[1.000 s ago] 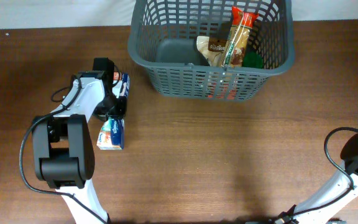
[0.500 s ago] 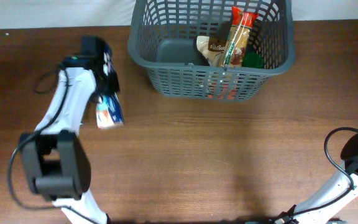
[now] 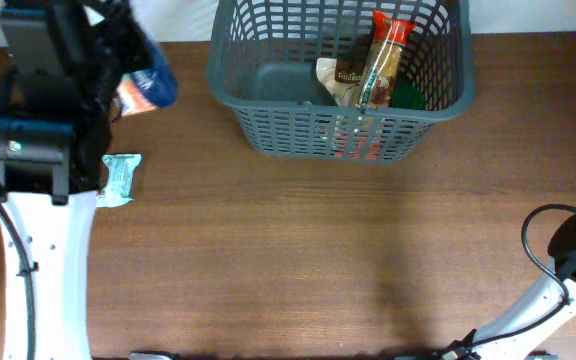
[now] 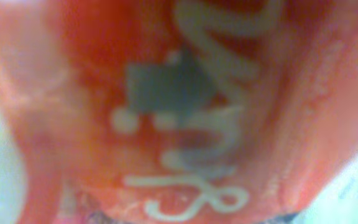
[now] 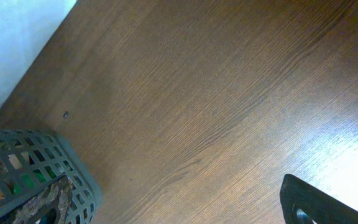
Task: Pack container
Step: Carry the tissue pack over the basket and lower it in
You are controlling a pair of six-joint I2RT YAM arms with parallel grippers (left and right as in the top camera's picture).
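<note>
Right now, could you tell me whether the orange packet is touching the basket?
Apart. The overhead view shows the orange packet left of the basket, with a strip of bare table between them.

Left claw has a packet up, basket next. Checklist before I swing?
1. Left claw shut on orange and blue snack packet: ok.
2. Grip security: left wrist view filled by blurred packet: cannot tell.
3. Dark grey slotted plastic basket, bare floor on its left side: ok.
4. Packets inside lean at the right, off the drop spot: ok.
5. Right arm parked far from the route: ok.
6. Pale green packet on the wooden table, not packed: not ok.
</note>
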